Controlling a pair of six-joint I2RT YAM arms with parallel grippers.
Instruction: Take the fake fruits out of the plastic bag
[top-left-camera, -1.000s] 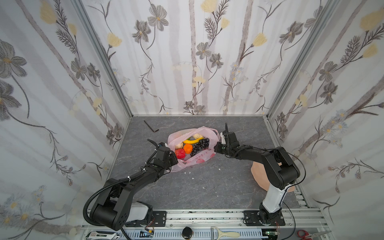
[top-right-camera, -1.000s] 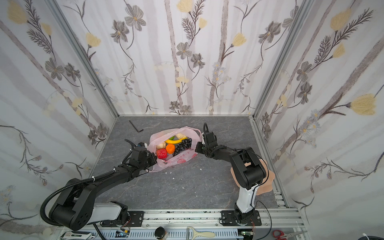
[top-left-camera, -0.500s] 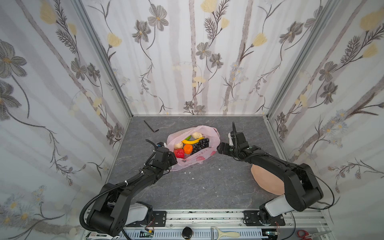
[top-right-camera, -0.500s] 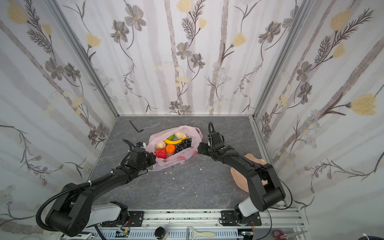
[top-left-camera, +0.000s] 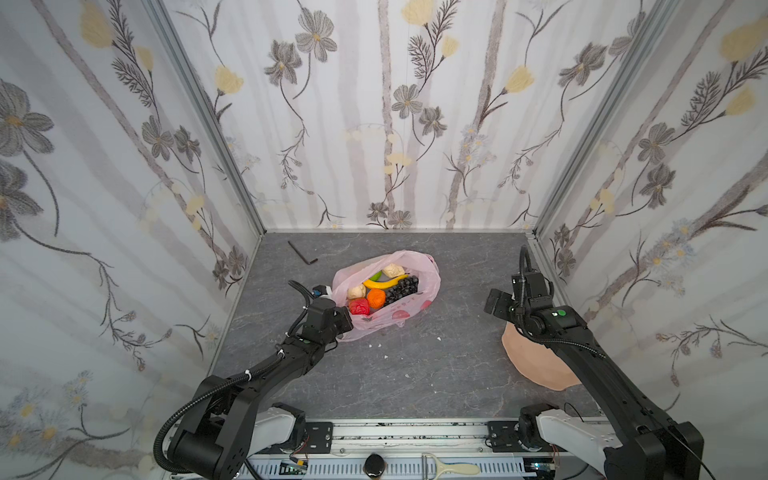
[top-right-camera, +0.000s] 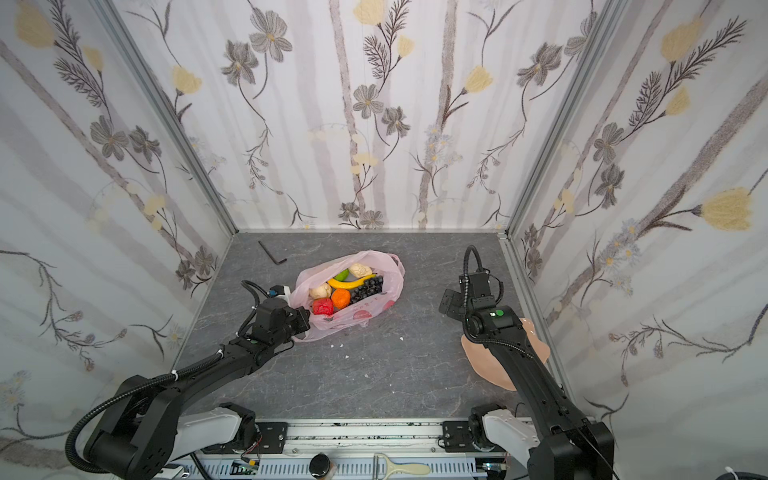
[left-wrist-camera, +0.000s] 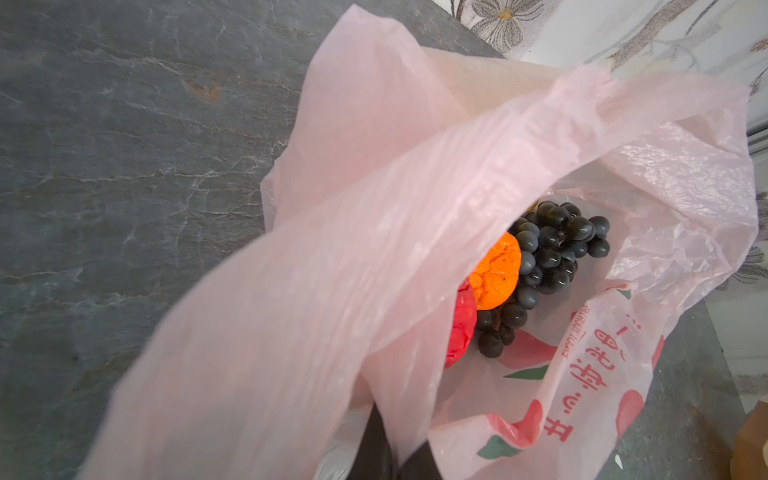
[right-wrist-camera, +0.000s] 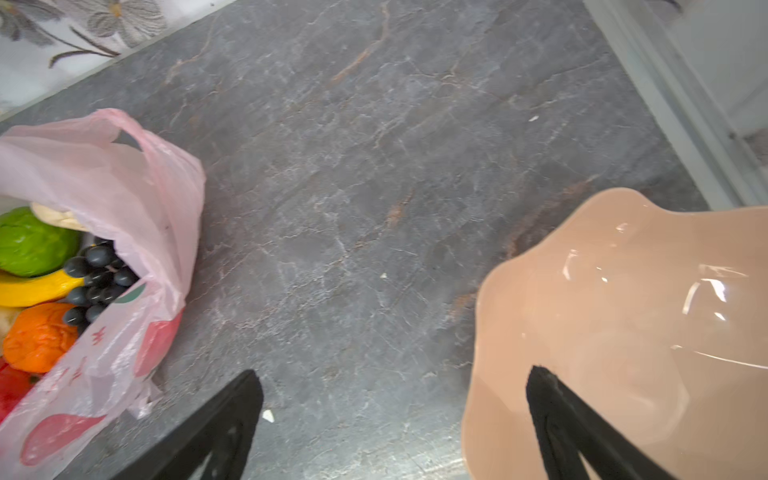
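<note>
The pale-pink plastic bag lies open mid-table in both top views. In it are the fake fruits: yellow banana, dark grape bunch, an orange ball, a red one, a green one and two beige ones. My left gripper is at the bag's left rim. In the left wrist view it is shut on a fold of the bag. My right gripper hangs open and empty, well right of the bag, its fingers spread wide.
A peach scalloped dish sits at the right wall, partly under my right arm, and close to my right gripper in the right wrist view. A black hex key lies at the back left. Small white crumbs dot the grey table.
My right gripper has opened, let go of the bag's right side and drawn back to the right towards the dish. The bag's right edge has sagged. My left gripper keeps its hold.
</note>
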